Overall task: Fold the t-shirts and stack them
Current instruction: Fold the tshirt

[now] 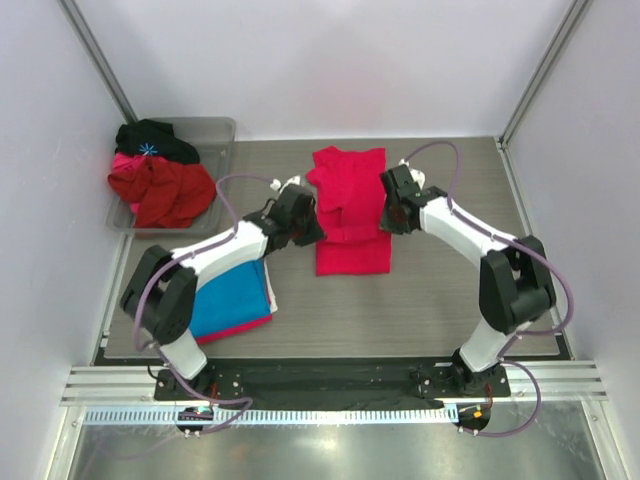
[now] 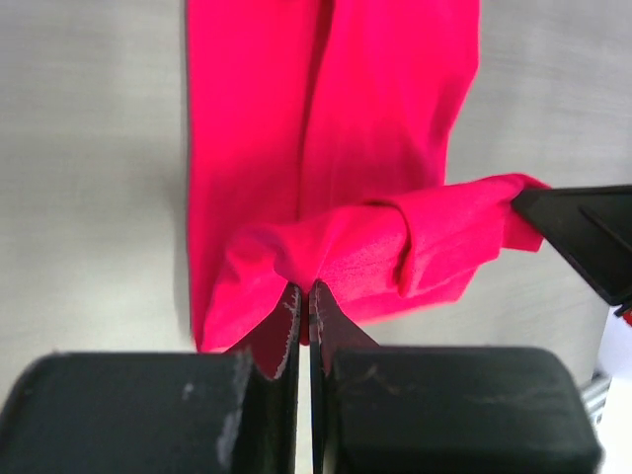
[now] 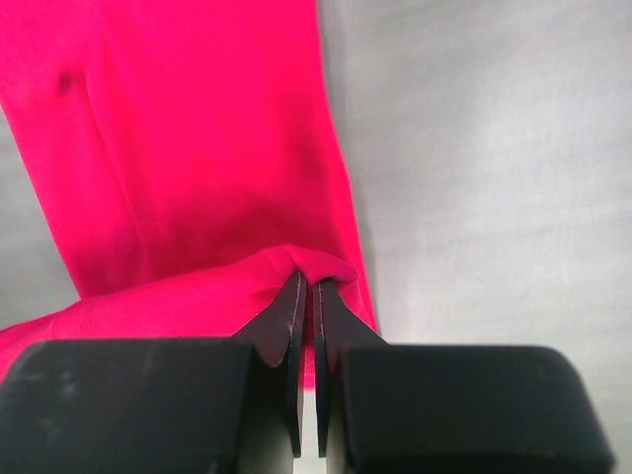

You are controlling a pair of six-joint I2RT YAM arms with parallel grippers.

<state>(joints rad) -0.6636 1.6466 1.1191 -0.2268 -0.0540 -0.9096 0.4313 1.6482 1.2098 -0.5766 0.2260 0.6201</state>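
A crimson-pink t-shirt (image 1: 350,250) lies lengthwise in the middle of the table, folded narrow. My left gripper (image 1: 305,222) is at its left edge, and in the left wrist view it (image 2: 304,288) is shut on a raised fold of the shirt (image 2: 365,118). At the right edge my right gripper (image 1: 388,212) pinches the same fold; its fingertips (image 3: 305,281) are nearly together with the cloth (image 3: 197,148) bunched over them. A folded blue t-shirt (image 1: 230,300) lies at the left under my left arm, with a pink-red edge (image 1: 272,300) showing beside it.
A clear plastic bin (image 1: 225,135) at the back left holds a dark red garment (image 1: 165,190) and a black one (image 1: 155,138). White walls and metal posts close in the table on three sides. Bare table (image 1: 450,290) lies right of the shirt.
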